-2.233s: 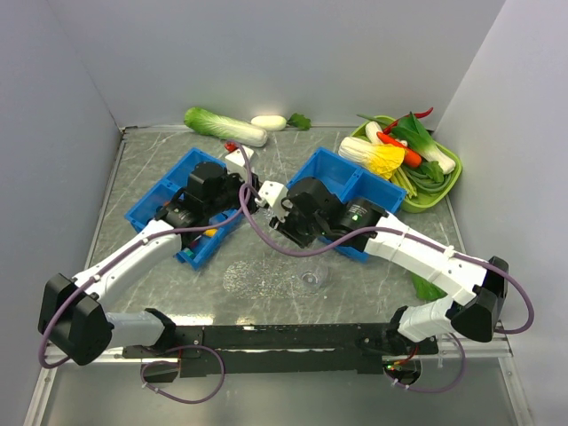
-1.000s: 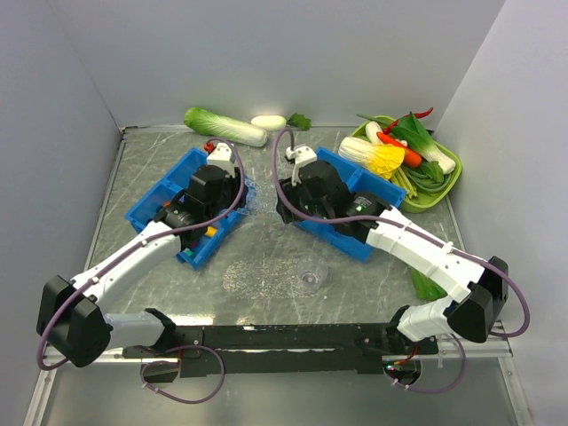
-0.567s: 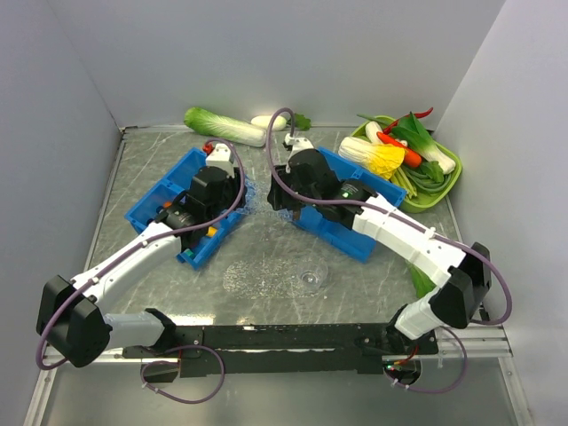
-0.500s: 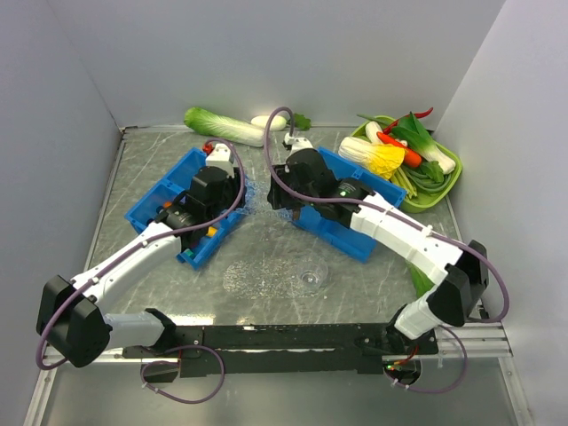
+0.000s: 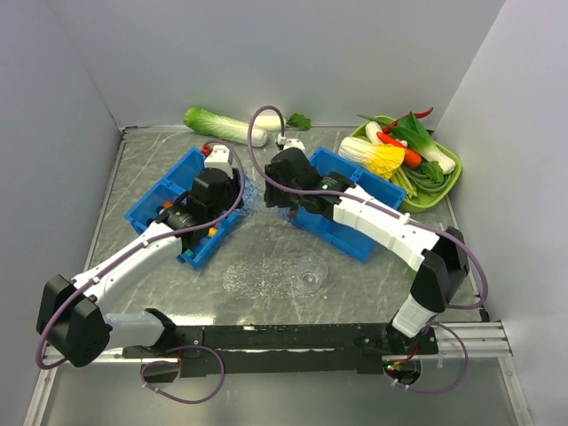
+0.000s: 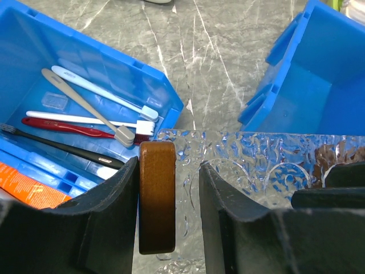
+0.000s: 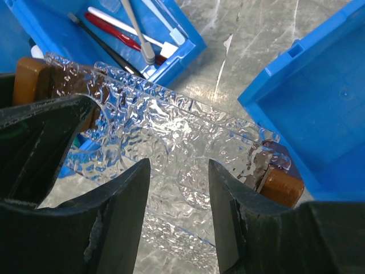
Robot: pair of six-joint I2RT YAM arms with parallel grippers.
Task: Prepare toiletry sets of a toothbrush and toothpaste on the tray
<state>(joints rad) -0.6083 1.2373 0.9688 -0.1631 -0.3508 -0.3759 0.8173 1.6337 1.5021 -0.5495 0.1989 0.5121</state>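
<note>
My left gripper (image 6: 168,171) clamps the tray (image 6: 256,160) at its handle (image 6: 157,200); the tray runs toward 3 o'clock. My right gripper (image 7: 178,171) is over it, not gripping it.

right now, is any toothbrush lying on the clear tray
No, the toothbrushes in view lie in the blue bin, and the visible part of the tray is bare.

This is a robot laboratory cell. Plain grey walls (image 5: 266,53) close in a marbled worktop (image 5: 177,160) on three sides. At 6 o'clock a black rail (image 5: 284,337) carries the white left arm (image 5: 133,257) and right arm (image 5: 399,235), both with purple cables (image 5: 250,142). The props are mixed: a blue bin (image 6: 85,51) with toothbrushes and, at 2 o'clock, a green tray (image 5: 455,166) of vegetables.
</note>
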